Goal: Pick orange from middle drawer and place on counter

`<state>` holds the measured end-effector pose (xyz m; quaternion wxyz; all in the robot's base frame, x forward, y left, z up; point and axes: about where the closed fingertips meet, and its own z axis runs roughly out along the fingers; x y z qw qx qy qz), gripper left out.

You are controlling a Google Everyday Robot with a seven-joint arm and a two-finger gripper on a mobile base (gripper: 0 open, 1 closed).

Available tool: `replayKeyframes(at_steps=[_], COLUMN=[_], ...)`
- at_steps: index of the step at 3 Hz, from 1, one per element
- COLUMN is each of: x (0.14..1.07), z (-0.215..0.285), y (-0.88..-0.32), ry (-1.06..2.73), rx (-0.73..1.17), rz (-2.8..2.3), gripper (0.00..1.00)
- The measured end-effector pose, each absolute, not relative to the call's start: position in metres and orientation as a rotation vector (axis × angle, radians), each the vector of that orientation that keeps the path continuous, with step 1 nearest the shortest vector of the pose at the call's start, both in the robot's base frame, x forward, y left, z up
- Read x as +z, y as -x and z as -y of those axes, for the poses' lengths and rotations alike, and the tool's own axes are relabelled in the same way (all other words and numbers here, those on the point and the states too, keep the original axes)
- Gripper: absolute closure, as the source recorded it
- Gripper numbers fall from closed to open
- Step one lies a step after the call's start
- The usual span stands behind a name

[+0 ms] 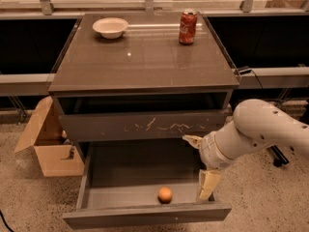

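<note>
Camera view, looking down on a grey-brown cabinet from the near side.

Up top, glossy worktop (145,62), with a pale bowl (110,27) at the far left and a red soda can (188,27) upright at the far right, well apart from each other.

Below the worktop, a drawer front with pale scratches (145,125), with a dark gap showing above it.

Lower down, middle drawer (120,178) pulled out toward the near side, grey inside, plain front panel nearest.

Inside it, on the drawer floor, the orange (165,194), just behind the front panel and a little right of centre, touching nothing else.

At the right side of the drawer, a white arm (260,129) reaching in from the right, ending in the gripper (194,168). Spread wide and pinching nothing: one pale finger (191,140) up by the scratched front, the other (206,185) hanging down into the drawer near its right wall. Near the orange, to its right, apart from it.

On the speckled floor (29,202) to the left of the cabinet, an open cardboard box (50,149).
</note>
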<state>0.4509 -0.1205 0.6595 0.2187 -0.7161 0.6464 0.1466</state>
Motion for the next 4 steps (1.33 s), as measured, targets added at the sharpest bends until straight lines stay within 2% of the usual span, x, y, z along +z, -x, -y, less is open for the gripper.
replayKeyframes(at_steps=[2, 4], x=[0.637, 0.567], z=[0.117, 0.122], y=[-0.459, -0.483], ry=[2.006, 2.053], rx=[0.427, 0.447], rz=[-1.782, -1.771], gripper=[0.00, 0.00])
